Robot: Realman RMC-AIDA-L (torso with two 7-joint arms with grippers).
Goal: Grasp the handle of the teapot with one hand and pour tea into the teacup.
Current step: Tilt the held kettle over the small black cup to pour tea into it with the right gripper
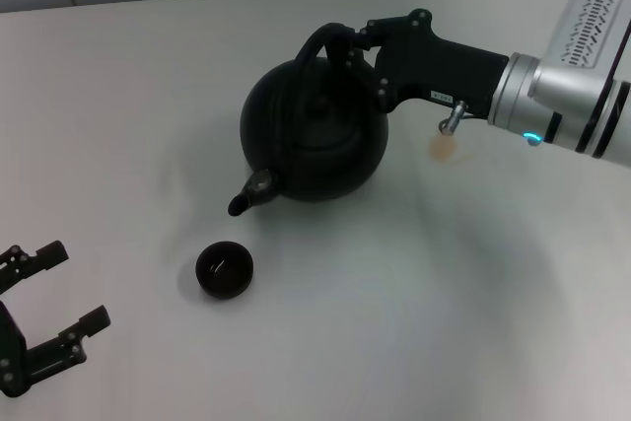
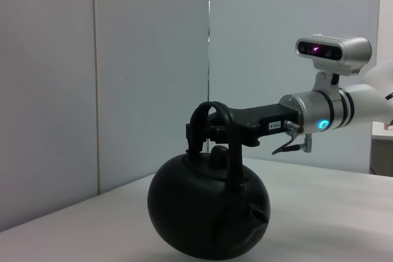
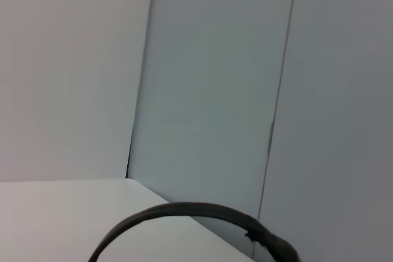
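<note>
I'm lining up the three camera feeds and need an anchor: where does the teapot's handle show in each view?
Head view: the handle arches over the teapot at upper centre, with the right gripper closed on it.
Left wrist view: the handle stands at centre above the pot, gripper coming in from the right.
Right wrist view: only its arch shows, along the bottom edge.
Shared landmark: the handle itself.

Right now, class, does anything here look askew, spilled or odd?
The teapot tilts, spout down toward the teacup, held by the right gripper at its handle. No spill shows. A faint tan mark stains the table.
</note>
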